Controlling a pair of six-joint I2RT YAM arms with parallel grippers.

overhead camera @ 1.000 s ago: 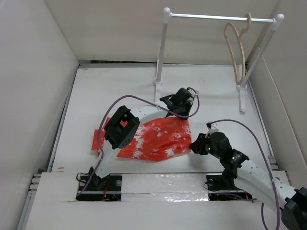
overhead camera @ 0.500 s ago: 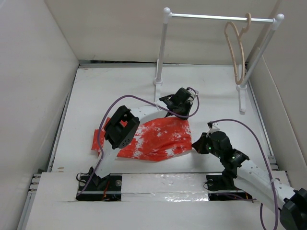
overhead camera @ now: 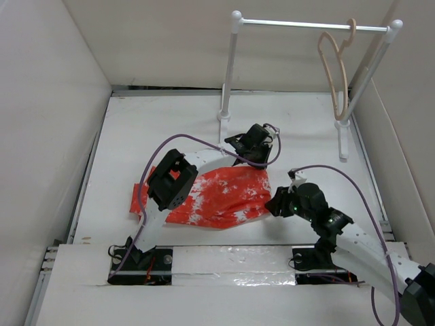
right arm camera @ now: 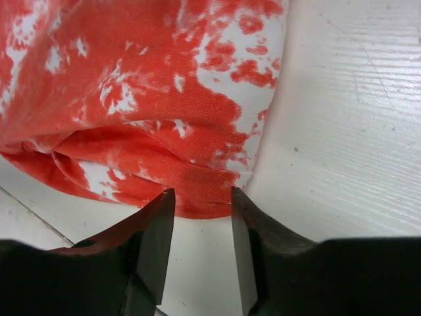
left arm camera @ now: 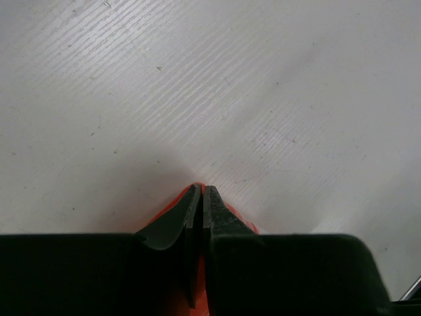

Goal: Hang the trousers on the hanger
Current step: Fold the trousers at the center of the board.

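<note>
The orange-red trousers (overhead camera: 221, 197) with white blotches lie crumpled on the white table, mid-front. My left gripper (overhead camera: 258, 161) sits at their far right corner. In the left wrist view this gripper (left arm camera: 200, 188) is shut, with a sliver of trousers (left arm camera: 241, 218) pinched between its jaws. My right gripper (overhead camera: 274, 206) is at the cloth's right edge. In the right wrist view it (right arm camera: 202, 196) stands open, and the folded hem of the trousers (right arm camera: 145, 99) lies just between its fingertips without being pinched. The pale wooden hanger (overhead camera: 334, 75) hangs from the rail at the back right.
A white two-post rail stand (overhead camera: 309, 26) rises at the back of the table, its feet at the centre and right. White walls (overhead camera: 54, 102) close in the left, back and right. The left arm's elbow (overhead camera: 170, 180) hovers over the trousers' left part.
My right gripper has edged slightly left, closer to the trousers' right edge. The left arm and the trousers have not moved.
</note>
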